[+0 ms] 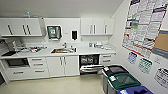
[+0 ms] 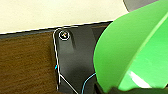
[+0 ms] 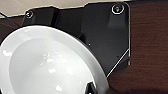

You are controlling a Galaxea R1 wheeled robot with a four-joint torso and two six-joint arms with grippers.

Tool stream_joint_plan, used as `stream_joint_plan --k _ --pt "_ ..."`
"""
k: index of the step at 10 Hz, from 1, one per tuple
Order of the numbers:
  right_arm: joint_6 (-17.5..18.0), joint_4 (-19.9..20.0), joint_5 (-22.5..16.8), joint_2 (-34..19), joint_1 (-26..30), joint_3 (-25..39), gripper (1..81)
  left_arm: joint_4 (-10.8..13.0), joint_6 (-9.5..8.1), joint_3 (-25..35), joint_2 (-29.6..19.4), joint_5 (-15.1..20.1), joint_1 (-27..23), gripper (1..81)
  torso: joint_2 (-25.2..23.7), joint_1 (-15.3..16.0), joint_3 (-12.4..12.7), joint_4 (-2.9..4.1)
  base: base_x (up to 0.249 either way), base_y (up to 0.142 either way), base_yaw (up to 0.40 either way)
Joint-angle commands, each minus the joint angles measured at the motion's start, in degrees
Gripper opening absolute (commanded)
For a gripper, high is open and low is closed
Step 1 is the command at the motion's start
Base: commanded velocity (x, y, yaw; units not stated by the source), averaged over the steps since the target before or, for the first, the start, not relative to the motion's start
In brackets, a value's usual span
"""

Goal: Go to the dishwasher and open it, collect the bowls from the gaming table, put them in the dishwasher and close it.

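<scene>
In the head view the dishwasher [image 1: 89,62] stands open under the white counter, right of the sink. Its steel door [image 1: 91,67] is folded down and the dark racks show inside. A bright green bowl [image 2: 132,52] looms large in the left wrist view, its lower rim caught in my left gripper [image 2: 113,90]. A glossy white bowl [image 3: 47,65] sits tilted in the right wrist view, with my right gripper [image 3: 92,89] shut on its rim. The gaming table is out of view.
Three bins stand just right of the dishwasher door: a black one [image 1: 113,71], a green-lidded one [image 1: 123,81] and a blue one [image 1: 135,90]. White cabinets [image 1: 62,66], a sink [image 1: 63,50] and a cluttered counter run along the back wall. Posters [image 1: 145,25] cover the right wall.
</scene>
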Motion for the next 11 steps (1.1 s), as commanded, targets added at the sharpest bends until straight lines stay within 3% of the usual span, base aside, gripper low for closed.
stream_joint_plan --k 1,11 --pt "-0.14 -0.71 -2.51 -0.44 2.36 0.01 1.0 0.25 0.23 -0.38 -1.06 1.25 -2.96 1.0 0.00 0.00 0.00 0.00 0.138 0.000 0.000" --pt "-0.14 -0.71 -2.43 -0.44 2.18 0.01 1.0 0.25 0.31 -0.38 -1.06 1.16 -2.96 1.0 0.02 0.05 0.00 -0.02 0.134 0.000 0.000"
